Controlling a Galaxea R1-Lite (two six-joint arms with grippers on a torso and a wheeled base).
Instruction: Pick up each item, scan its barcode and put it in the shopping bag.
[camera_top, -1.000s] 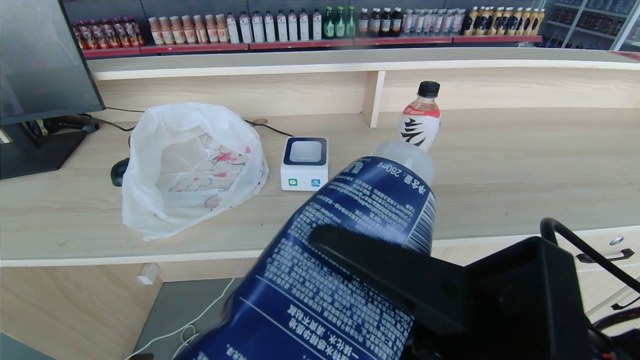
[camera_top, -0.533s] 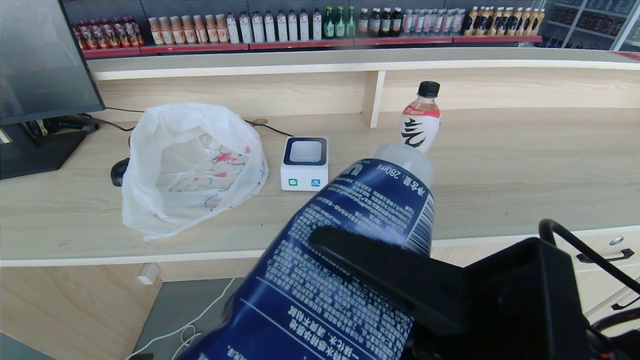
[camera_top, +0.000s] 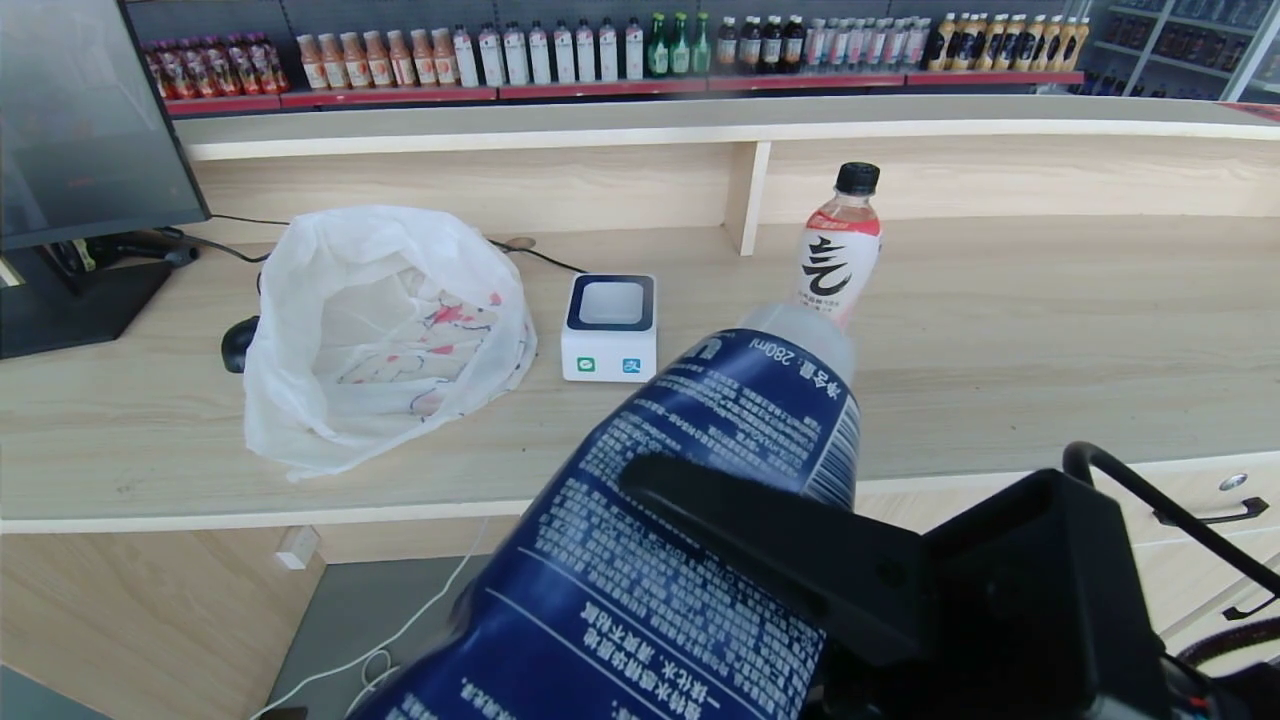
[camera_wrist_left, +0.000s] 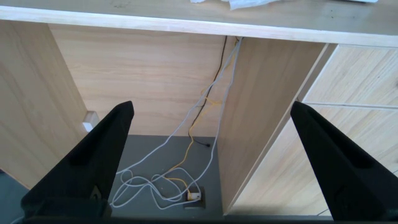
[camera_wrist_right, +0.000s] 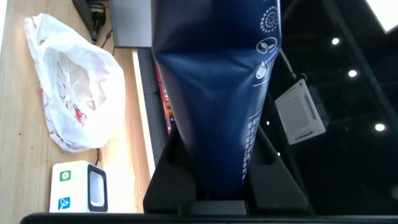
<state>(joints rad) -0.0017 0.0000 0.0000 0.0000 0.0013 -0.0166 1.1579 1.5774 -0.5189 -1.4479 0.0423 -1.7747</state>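
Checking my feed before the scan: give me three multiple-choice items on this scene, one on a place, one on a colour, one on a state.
1. Where does the scanner stand?
A) between the shopping bag and the upright bottle
B) inside the shopping bag
C) right of the upright bottle

2. The upright bottle's cap is:
A) green
B) black
C) red

3. The right gripper is:
A) open, empty
B) shut on the shopping bag
C) shut on the blue-labelled bottle

Key:
1. A: it sits on the counter between the two.
2. B: the cap shows black.
3. C: the gripper clamps that bottle's sides.
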